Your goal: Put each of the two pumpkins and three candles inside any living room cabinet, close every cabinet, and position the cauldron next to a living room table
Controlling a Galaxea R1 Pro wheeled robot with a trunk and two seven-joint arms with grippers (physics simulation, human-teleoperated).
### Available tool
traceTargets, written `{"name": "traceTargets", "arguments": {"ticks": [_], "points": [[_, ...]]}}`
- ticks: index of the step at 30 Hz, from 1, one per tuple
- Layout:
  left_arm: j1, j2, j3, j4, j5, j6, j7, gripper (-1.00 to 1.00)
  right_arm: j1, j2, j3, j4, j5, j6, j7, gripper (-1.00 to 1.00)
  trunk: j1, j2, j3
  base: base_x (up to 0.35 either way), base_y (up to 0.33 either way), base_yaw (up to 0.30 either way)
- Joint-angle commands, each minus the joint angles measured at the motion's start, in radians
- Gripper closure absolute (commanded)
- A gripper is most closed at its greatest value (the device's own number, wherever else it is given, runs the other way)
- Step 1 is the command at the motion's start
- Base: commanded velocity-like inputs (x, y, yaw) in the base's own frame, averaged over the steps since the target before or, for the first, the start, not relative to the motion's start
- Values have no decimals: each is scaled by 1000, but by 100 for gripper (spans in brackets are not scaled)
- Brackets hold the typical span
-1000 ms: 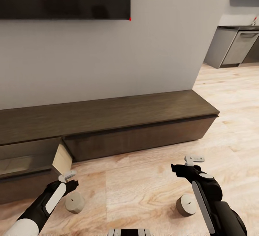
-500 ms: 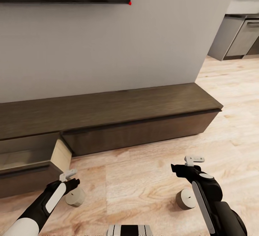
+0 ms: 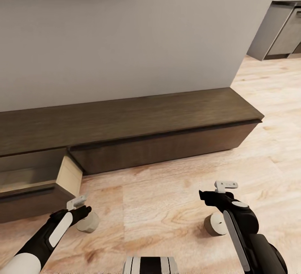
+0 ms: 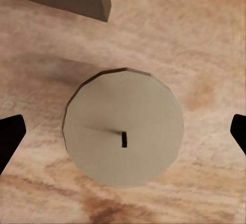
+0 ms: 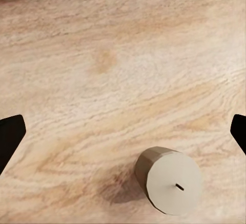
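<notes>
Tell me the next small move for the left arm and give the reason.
Probably lower the left gripper straight down and close it: the candle stands upright on the floor, centred between the open fingers, not yet gripped, and the open drawer is close by.

Left candle point(image 3: 88, 222): partly hidden behind left gripper point(image 3: 79, 208). Right candle point(image 3: 215, 225): partly covered by right gripper point(image 3: 218, 191). Cabinet point(image 3: 125, 132): cut off at the head view's edge; open drawer point(image 3: 37, 182) contents could not be told. Wrist views: fingers point(image 4: 10, 137) cropped to dark tips.
</notes>
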Motion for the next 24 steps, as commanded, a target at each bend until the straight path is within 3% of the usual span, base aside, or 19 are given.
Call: {"name": "traceTargets", "arguments": {"ticks": [1, 7, 20, 24], "points": [[0, 1, 0, 0, 0, 0, -1, -100, 0, 0, 0, 0, 0, 0, 0, -100, 0, 0, -4, 0, 0, 0], [-1, 8, 1, 0, 1, -1, -2, -100, 0, 0, -1, 0, 0, 0, 0, -100, 3, -2, -27, 0, 0, 0], [-21, 14, 2, 0, 7, -29, -3, -100, 0, -2, -5, 0, 0, 0, 1, -100, 3, -2, -27, 0, 0, 0], [-22, 18, 2, 1, 9, -29, -4, -100, 0, -3, -7, 0, 0, 0, 2, -100, 5, -3, -43, 0, 0, 0]]}}
